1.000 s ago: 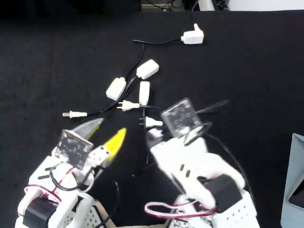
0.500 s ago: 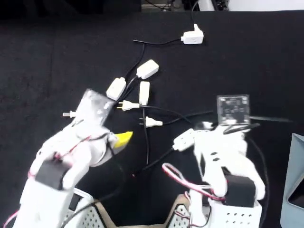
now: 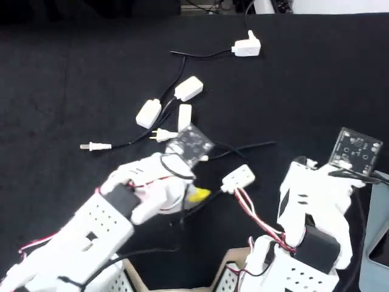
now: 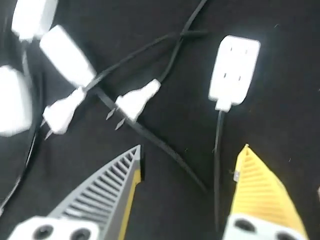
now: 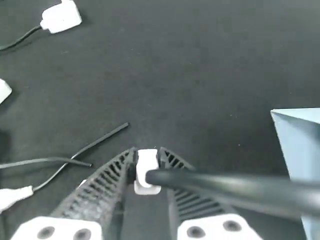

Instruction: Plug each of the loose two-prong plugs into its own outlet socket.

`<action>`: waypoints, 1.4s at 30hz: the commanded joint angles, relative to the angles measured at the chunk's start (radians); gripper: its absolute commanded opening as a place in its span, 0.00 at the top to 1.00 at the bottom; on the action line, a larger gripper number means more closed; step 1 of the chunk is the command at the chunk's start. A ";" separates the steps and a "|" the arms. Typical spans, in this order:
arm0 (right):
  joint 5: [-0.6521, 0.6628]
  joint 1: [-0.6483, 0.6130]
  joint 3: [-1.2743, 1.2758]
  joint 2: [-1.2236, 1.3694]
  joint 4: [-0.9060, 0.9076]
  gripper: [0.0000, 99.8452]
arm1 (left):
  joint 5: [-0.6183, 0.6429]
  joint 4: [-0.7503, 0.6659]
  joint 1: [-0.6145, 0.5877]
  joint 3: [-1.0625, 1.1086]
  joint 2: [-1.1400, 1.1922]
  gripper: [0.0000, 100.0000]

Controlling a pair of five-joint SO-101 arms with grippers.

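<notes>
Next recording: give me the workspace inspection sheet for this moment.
Surface: black cloth over the table.
Job's things: socket block lying flat, nothing plugged in; white blocks clustered mid-table, another far back; loose plugs on the cloth, another inserted in the far-back block.
Clutter: light blue box at the table's right edge.
Grippers: left gripper open, near the socket block; right gripper shut on a small white piece, kind unclear.
Cables: black cables crossing among the plugs.
Surroundings: pale strip beyond the far edge.
</notes>
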 commanded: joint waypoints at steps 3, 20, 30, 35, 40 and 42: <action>-0.026 0.023 -0.050 -0.005 -0.031 0.99 | 0.086 -0.166 0.081 -0.056 0.195 0.70; -0.021 0.023 -0.047 -0.005 -0.025 0.99 | 0.092 -0.170 0.133 -0.463 0.801 0.70; -0.025 0.021 -0.031 -0.005 -0.021 0.99 | 0.084 -0.204 0.134 -0.545 0.911 0.92; -0.023 0.021 -0.031 -0.005 -0.021 0.99 | 0.084 -0.252 0.136 -0.486 0.902 0.96; -0.023 0.021 -0.030 -0.005 -0.020 0.99 | 0.084 -0.198 0.128 -0.466 0.862 0.97; -0.023 0.021 -0.030 -0.005 -0.020 0.99 | 0.084 -0.164 0.131 -0.441 0.824 0.97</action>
